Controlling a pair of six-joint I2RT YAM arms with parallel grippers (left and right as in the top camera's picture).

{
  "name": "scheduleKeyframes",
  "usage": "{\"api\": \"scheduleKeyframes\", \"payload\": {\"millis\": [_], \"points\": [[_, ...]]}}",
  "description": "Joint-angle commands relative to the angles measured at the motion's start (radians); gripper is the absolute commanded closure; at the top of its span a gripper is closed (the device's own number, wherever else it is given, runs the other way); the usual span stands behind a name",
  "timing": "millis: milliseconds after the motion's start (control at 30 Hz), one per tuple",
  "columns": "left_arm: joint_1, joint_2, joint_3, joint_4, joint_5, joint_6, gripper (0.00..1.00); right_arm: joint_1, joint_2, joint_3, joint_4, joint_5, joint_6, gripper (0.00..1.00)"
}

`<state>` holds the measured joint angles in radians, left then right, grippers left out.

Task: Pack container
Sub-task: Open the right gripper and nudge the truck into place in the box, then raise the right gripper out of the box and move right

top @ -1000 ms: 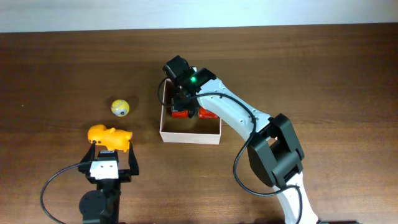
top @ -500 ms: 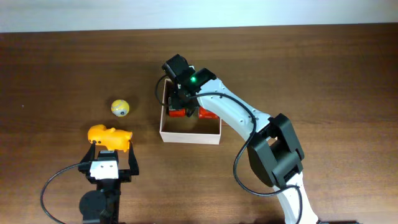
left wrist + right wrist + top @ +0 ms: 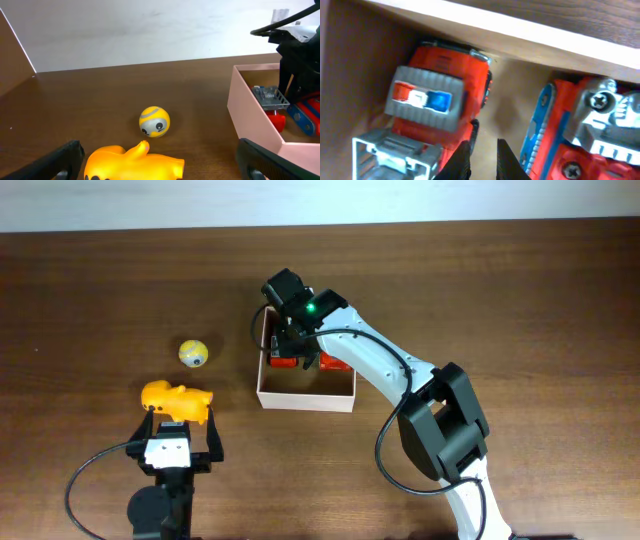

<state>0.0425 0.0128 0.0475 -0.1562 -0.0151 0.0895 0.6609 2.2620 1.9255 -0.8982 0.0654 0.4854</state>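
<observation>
1. Brown wood fills the overhead view. The container [image 3: 305,399] sits near the middle of the counter [image 3: 520,290], and two red toys lie inside it: a red truck [image 3: 287,362] on the left and a second red vehicle [image 3: 336,364] beside it. The right gripper [image 3: 290,340] reaches down into the box over the truck. Well to the left, a yellow ball [image 3: 194,353] and a yellow animal toy [image 3: 177,398] lie out on the counter. The left gripper [image 3: 181,422] sits just in front of the animal, its jaws spread wide and holding nothing.

2. From the left wrist, the animal toy lies just ahead, between the spread jaws. The ball is a little beyond it, and the box with its red load is off to the right.

3. From the right wrist, the jaws are drawn close together with only a slim gap. They grip nothing and hang over the tan floor between the truck, with its red-and-blue light bar, and the other vehicle.

4. Judged from this, packing is about half done. Two toys are in the box, and the ball and the animal toy are left to pack.
</observation>
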Motion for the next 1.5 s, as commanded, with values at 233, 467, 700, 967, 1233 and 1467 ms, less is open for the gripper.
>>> {"api": "scheduleKeyframes", "payload": {"millis": [233,467,700,967,1233,1467], "points": [[0.006,-0.006,-0.004,0.001,-0.007,0.017,0.01,-0.046,0.004,-0.01,-0.003,0.018,-0.037,0.8],[0.006,-0.006,-0.004,0.001,-0.007,0.017,0.01,-0.047,0.004,-0.01,0.002,0.018,-0.038,0.8],[0.006,-0.006,-0.004,0.001,-0.007,0.017,0.01,-0.047,-0.003,0.035,0.004,0.01,-0.09,0.77],[0.006,-0.006,-0.004,0.001,-0.007,0.017,0.01,-0.047,-0.036,0.153,-0.074,0.026,-0.147,0.72],[0.006,-0.006,-0.004,0.001,-0.007,0.017,0.01,-0.064,-0.046,0.406,-0.317,0.189,-0.172,0.39],[0.006,-0.006,-0.004,0.001,-0.007,0.017,0.01,-0.166,-0.046,0.562,-0.525,0.254,-0.196,0.28]]}}
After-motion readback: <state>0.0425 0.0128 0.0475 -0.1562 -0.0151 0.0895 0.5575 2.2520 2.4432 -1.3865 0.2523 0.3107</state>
